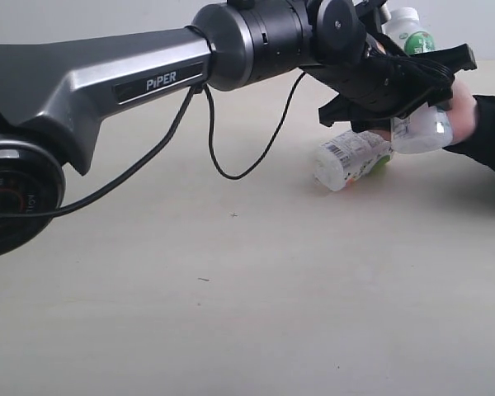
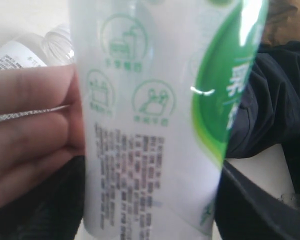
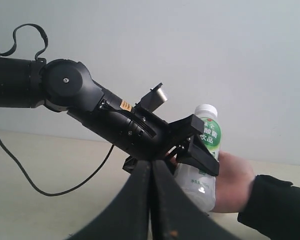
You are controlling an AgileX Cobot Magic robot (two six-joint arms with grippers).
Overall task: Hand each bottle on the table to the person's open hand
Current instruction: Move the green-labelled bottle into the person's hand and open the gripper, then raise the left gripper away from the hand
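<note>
Pale beige table below plain grey-white wall.

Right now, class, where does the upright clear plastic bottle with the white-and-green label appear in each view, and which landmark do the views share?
Exterior view: the clear plastic bottle with white-and-green label is at the upper right, its cap near the top edge.
Left wrist view: the bottle fills the middle.
Right wrist view: the bottle stands right of centre.
Shared landmark: the person's hand at the bottle.

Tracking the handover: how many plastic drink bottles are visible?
2. A white-capped green-labelled clear plastic bottle stands upright in the person's hand; a white-labelled clear plastic bottle lies on the pale beige table. Others may be hidden.
</note>
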